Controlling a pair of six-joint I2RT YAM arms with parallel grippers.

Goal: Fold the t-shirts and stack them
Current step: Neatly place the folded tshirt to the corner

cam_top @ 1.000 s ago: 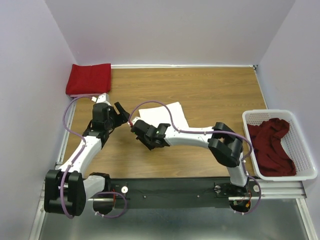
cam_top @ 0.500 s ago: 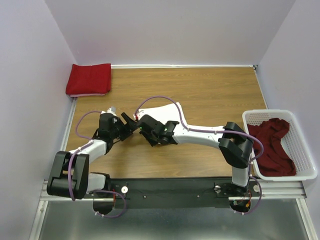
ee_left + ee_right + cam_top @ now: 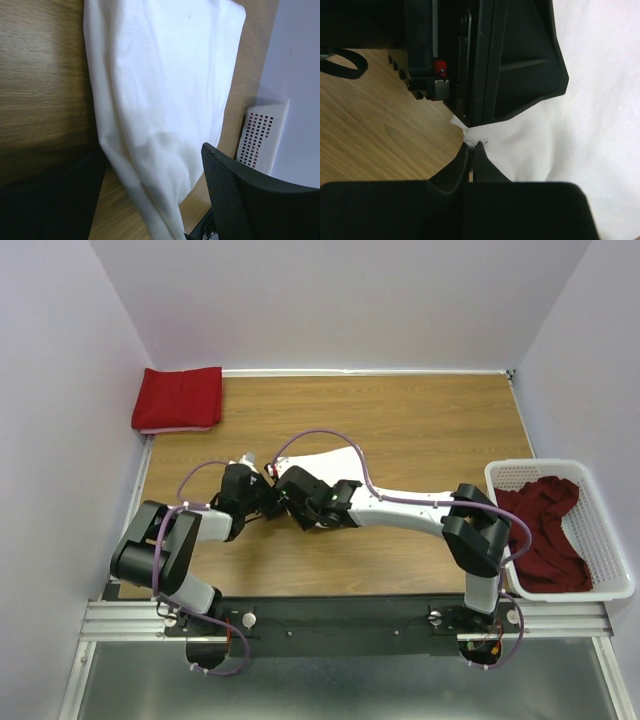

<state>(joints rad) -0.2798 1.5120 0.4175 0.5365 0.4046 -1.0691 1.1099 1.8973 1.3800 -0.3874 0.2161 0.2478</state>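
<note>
- The left arm (image 3: 165,545) is folded low over the near left part of the wooden table (image 3: 430,420). Its forearm runs rightward, just above the surface.
- The left gripper (image 3: 152,150) has its two black fingers (image 3: 235,195) spread wide. The near edge of the cream-white t-shirt (image 3: 160,75) lies in the gap between them, and neither finger presses on it.
- The right arm (image 3: 420,512) rises from its base at the near right, bends at the elbow, and stretches far to the left across the table. Its wrist ends right against the left gripper.
- The right gripper (image 3: 470,146) has its fingertips pressed together on a corner of the cream-white t-shirt. In the right wrist view, the black body of the left gripper sits just beyond that corner.
- The cream-white t-shirt lies near the middle of the table, with soft creases and one corner lifted by the right gripper. From above, the right arm and its purple cable (image 3: 320,435) hide most of it.
- The bright red t-shirt (image 3: 178,398) sits folded in a neat rectangle at the far left corner of the table, well apart from both grippers.
- The dark red t-shirt (image 3: 540,530) lies crumpled inside the white lattice basket (image 3: 535,464) at the right edge of the table.
</note>
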